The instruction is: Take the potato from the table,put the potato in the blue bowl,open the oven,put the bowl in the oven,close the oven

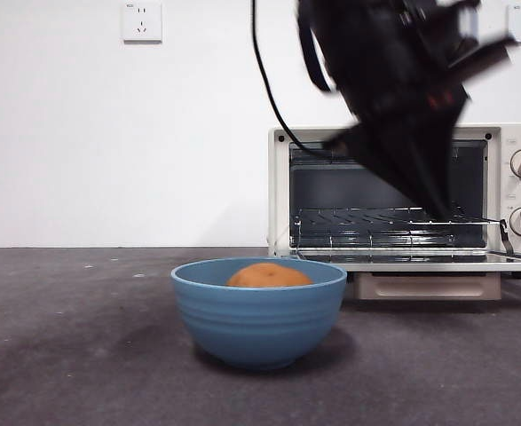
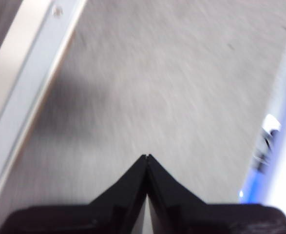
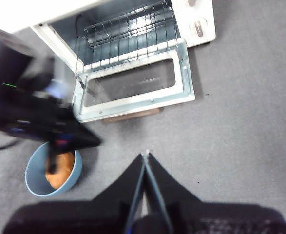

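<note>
Shows the potato point(image 1: 269, 275) lying inside the blue bowl point(image 1: 258, 321), with only its round top peeking over the rim. Finds the blue bowl standing upright on the tabletop point(image 1: 65, 346), near the oven point(image 1: 280, 191) and out in front of it, not touching. Finds the oven wide open too, with its door point(image 1: 420, 260) folded down flat and the wire rack point(image 1: 375, 217) bare inside.

Puts the left gripper point(image 1: 444, 209) up in front of the open oven, blurry and dark, pinched closed with nothing in it. Puts the right gripper point(image 3: 145, 156) high above the tabletop, well away from the bowl, also pinched closed and holding nothing.

Leaves one big job next, by the look of it: getting the bowl onto the rack. Looks hard and stiff, so no squashing under a firm pinch. Looks smooth and round on the outside, so likely slippery to hug from the sides. Better to open up first, then pinch the rim, one finger inside and one outside, on a spot away from the potato. Probably a bit heavy with the potato in it, so may tip from a one-side hold. Best to lift slow and keep level, to stop any rolling inside. Needs care over the door edge too, to dodge a bump.
</note>
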Controlling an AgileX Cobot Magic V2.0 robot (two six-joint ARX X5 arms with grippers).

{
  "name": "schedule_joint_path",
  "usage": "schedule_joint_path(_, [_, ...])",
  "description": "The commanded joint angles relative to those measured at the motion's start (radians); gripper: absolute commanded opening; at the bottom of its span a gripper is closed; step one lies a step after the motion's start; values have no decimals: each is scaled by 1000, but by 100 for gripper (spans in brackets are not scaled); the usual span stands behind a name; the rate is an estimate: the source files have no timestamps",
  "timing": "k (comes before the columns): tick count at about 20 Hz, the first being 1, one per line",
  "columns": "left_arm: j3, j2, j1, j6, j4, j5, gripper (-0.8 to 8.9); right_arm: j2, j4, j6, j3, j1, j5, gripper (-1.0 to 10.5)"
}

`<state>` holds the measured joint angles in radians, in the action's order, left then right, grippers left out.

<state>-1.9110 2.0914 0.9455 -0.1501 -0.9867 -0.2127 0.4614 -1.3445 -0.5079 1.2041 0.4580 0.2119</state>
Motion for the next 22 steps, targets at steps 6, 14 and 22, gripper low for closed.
schedule_joint_path(6, [7,-238,0,-32,-188,-3,-6,49,14,16,2,1,-51,3])
schedule_joint_path(14, [204,-652,-34,-24,-175,-3,-6,341,190,100,2,1,-292,10])
schedule_joint_path(22, [737,-1203,-217,100,-80,4,-6,681,330,138,2,92,-361,122])
